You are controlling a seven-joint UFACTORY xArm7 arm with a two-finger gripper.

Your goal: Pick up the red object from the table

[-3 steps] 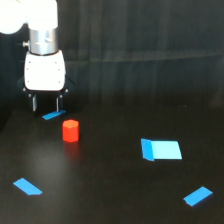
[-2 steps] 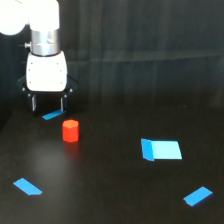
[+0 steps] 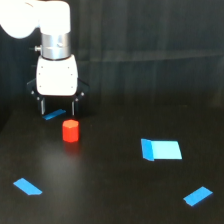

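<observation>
The red object (image 3: 70, 130) is a stubby red-orange cylinder standing upright on the dark table (image 3: 110, 190), left of centre in the exterior view. My gripper (image 3: 58, 107) hangs from the white head just behind and slightly to the exterior view's left of it, apart from it. Its two dark fingers (image 3: 43, 106) point down and stand spread, open, with nothing held. A small flat blue piece (image 3: 54, 115) lies on the table between and behind the fingers.
A larger blue sheet (image 3: 161, 149) lies at the exterior view's right of the cylinder. Blue strips lie at the front left (image 3: 27, 186) and front right (image 3: 197, 196). A dark curtain backs the scene.
The gripper has shifted slightly toward the exterior view's right and nearer the red cylinder. The cylinder and the blue pieces have not moved.
</observation>
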